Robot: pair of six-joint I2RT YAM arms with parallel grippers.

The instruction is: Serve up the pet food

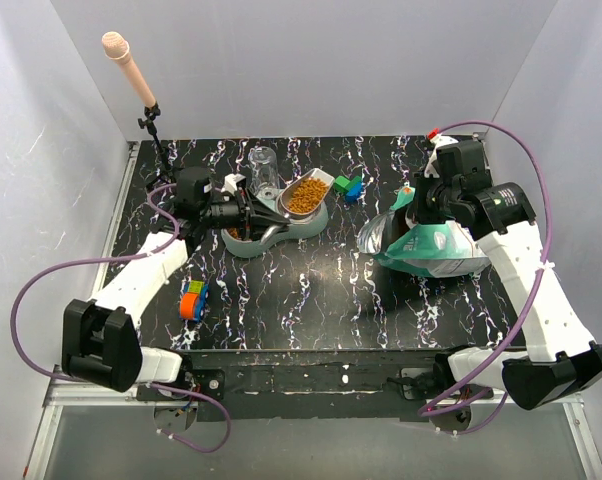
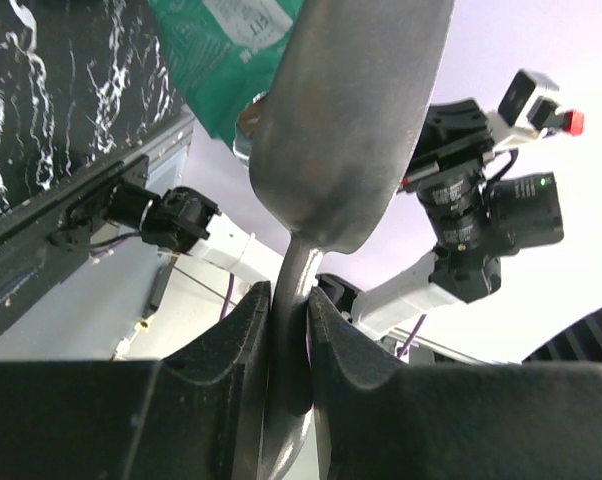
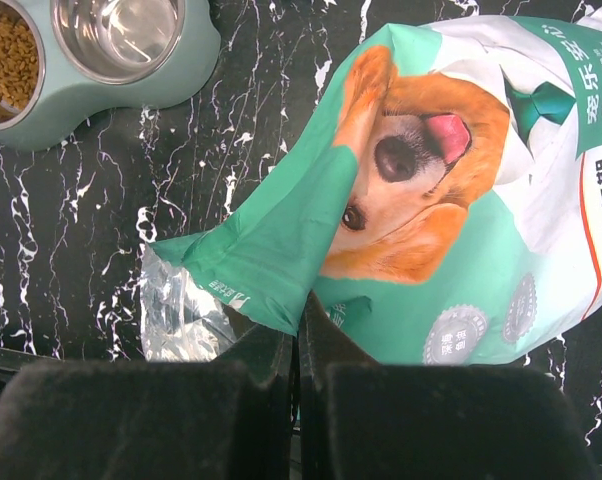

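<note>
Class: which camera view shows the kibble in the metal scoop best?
The top external view: it looks down into the open scoop, showing the pet food heaped inside. The left wrist view shows only the scoop's grey underside, handle pinched in the left gripper. The right wrist view shows kibble only in a bowl.

The scoop, the pet food and the bag each run past a picture's edge.

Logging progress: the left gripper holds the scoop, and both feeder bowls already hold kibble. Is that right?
Not quite. The left gripper holds the scoop, but only one bowl holds kibble. The other bowl is empty, as the right wrist view shows.
</note>
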